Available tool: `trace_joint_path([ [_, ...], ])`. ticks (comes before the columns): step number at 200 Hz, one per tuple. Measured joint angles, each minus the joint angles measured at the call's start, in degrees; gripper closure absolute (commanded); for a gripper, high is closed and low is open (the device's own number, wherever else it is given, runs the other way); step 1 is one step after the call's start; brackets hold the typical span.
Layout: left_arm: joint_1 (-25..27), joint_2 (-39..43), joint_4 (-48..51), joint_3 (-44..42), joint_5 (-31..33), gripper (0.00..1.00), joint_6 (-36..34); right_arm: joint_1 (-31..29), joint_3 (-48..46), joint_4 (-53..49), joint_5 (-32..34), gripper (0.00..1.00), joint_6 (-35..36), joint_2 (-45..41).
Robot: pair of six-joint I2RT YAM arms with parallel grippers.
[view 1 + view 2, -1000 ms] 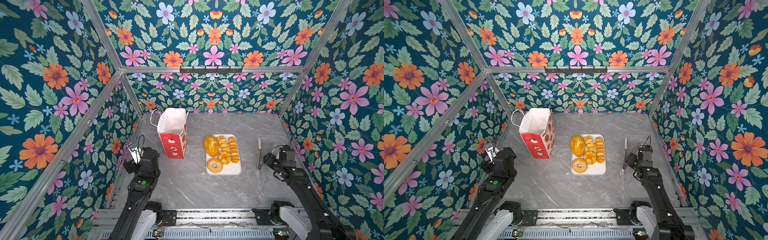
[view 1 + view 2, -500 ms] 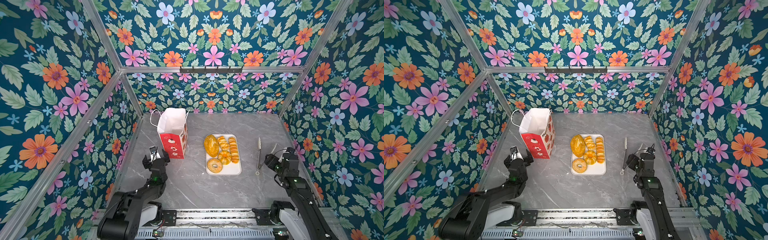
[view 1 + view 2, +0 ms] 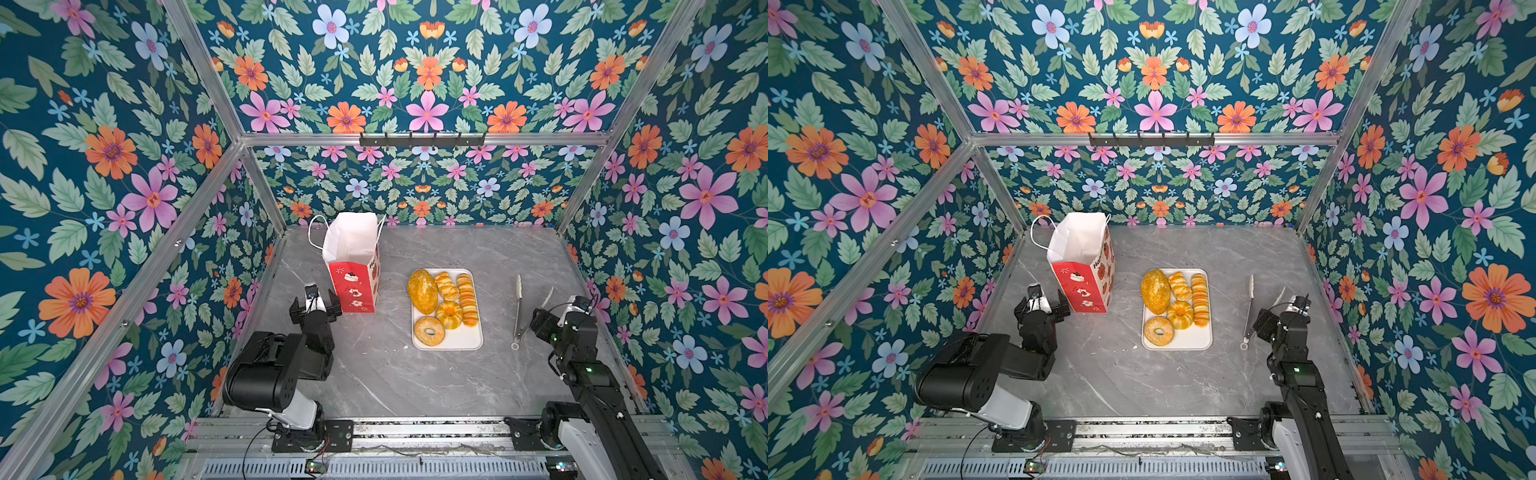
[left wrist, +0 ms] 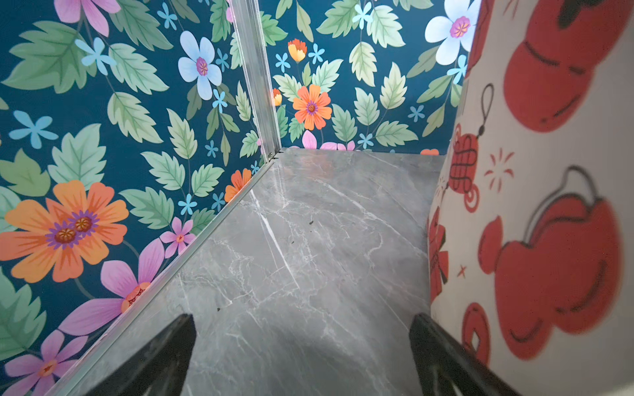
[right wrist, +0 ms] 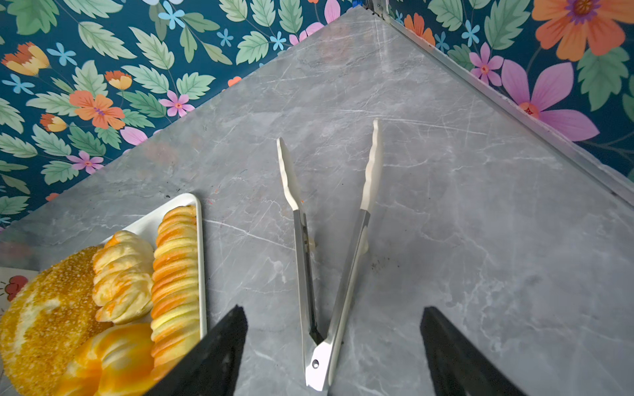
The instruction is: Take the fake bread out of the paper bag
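standing upright at the back left of the worktop (image 3: 374, 374), the bag (image 3: 353, 291) has its mouth open. only white lining shows inside it in both top views. its floor is hidden, so whether anything is left in there cannot be told.

bread (image 3: 1156, 291): five pieces lie on the white tray (image 3: 469, 343), well apart from the bag and to its right in both top views. noted: seeded loaf (image 3: 422, 291), twist (image 3: 446, 286), ridged loaf (image 3: 467, 299), ring (image 3: 449, 315), bagel (image 3: 429, 331). all sit within the tray rim, packed close, none on the bare worktop.

left tool (image 4: 302, 315): jaws wide apart, nothing between them. it sits low at the bag's near left corner, one finger just beside the bag's printed side wall. contact cannot be confirmed.

right tool (image 5: 333, 308): jaws spread, gripping nothing. the tongs (image 5: 305, 274) lie on the worktop with their hinge end between the jaws, touched by neither, arms splayed.

assessment: the task looks done or all but done. every piece in view is out of the bag. left, at most, is a check of the bag's floor. if it proves bare, nothing remains.
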State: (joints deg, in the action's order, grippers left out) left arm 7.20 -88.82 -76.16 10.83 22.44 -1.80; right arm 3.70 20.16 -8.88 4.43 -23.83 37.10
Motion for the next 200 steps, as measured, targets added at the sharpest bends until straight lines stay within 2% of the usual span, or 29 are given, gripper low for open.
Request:
trace_joint_path([
  [39, -2.93, -2.84, -3.52, -0.17, -3.45, 0.00, 1.68, -0.59, -1.64, 4.13, 0.15, 0.19, 0.42, 0.50],
  [74, -3.61, -3.96, -1.97, 2.60, -6.10, 0.00, 1.90, -1.09, -3.45, 12.41, 1.90, 0.19, 3.28, 5.40],
  [100, -3.78, -3.93, 0.35, 3.91, -6.21, 0.00, 1.95, -1.09, -5.09, 22.38, 4.00, 0.19, 6.95, 12.46],
  [144, -3.78, -3.96, 1.40, 4.13, -6.40, 0.00, 2.12, -1.20, -4.57, 41.11, 4.87, 0.18, 12.68, 32.24],
  [192, -3.78, -3.96, 1.57, 4.11, -6.40, 0.00, 2.12, -1.40, -5.11, 54.01, 3.63, 0.16, 15.56, 40.72],
  [200, -3.78, -3.96, 1.57, 4.11, -6.40, 0.00, 2.12, -1.68, -5.09, 56.50, 3.15, 0.09, 16.13, 43.21],
])
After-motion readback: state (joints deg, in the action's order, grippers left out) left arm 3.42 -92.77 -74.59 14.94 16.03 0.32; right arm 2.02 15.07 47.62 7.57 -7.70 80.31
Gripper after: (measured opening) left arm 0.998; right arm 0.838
